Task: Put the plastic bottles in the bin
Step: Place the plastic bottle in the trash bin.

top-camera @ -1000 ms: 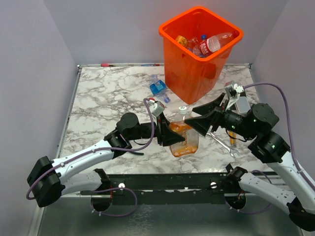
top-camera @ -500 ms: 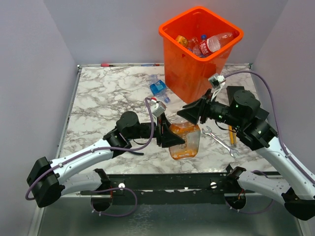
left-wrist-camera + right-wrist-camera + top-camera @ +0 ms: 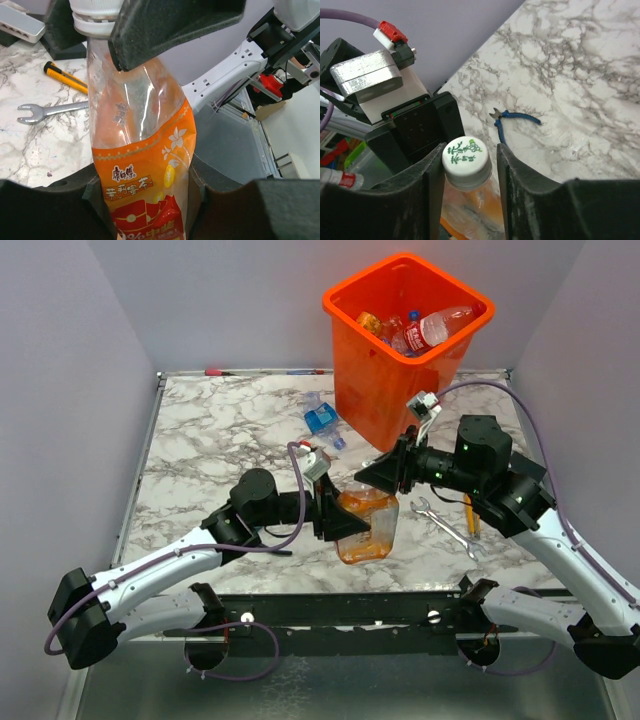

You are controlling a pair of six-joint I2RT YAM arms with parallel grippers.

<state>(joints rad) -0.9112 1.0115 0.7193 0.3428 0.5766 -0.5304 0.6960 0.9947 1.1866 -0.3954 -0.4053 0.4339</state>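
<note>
Left gripper (image 3: 345, 523) clenched on upright bottle (image 3: 145, 165) at its orange label. Right gripper (image 3: 469, 170) astride white cap (image 3: 466, 154), grip not discernible. Bottle over table (image 3: 220, 430), near bin (image 3: 385, 390); other bottles (image 3: 430, 330) inside bin, blue bottle (image 3: 322, 420) beside it.

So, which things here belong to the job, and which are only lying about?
Job:
- bin
- bottles inside it
- orange-label bottle
- blue bottle on the table

Lying about:
- wrench
- orange-handled tool
- pliers
</note>
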